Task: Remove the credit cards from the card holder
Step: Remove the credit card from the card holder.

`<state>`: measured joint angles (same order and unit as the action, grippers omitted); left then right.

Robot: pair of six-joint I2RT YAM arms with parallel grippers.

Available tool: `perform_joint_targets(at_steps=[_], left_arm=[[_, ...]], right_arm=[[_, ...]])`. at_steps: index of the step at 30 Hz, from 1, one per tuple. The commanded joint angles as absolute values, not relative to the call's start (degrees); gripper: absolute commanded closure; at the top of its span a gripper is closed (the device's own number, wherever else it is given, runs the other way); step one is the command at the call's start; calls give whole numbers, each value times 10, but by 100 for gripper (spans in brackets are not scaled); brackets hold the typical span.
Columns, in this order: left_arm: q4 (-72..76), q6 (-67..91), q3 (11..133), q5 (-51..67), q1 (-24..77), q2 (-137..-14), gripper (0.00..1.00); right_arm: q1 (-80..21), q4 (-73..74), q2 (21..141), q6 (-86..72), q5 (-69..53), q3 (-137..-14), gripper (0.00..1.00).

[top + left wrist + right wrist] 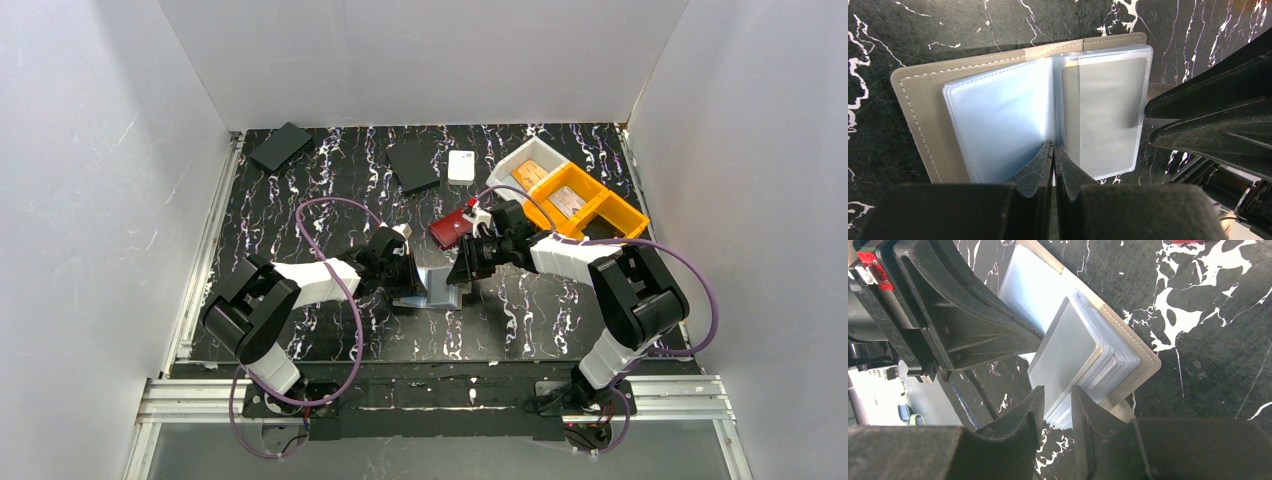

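The grey card holder (432,290) lies open on the black marbled table, its clear sleeve pages fanned out (998,120). The left page looks light blue. The right page holds a grey-looking card (1105,115), which also shows in the right wrist view (1068,350). No orange card shows. My left gripper (405,282) is shut, its tips (1053,148) resting at the fold between the pages. My right gripper (466,268) stands at the holder's right edge, jaws a narrow gap apart (1058,402), with the corner of the sleeve stack (1098,375) between them.
A dark red case (455,228) lies just behind the right gripper. Two flat black squares (280,146) (413,165) and a small white box (461,165) sit at the back. A white tray (528,165) and orange bins (590,205) stand at the back right.
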<state>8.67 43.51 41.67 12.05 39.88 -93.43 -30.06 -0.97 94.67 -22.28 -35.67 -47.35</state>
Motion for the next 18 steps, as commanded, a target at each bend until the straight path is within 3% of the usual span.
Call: perform_joint_targets(at_steps=[1, 18], left_arm=[[43, 429, 397, 120, 413, -959, 97], [53, 431, 395, 137, 413, -958, 97]], right_arm=[[-300, -15, 953, -217, -352, -474, 64], [-299, -58, 977, -249, -415, -476, 61]])
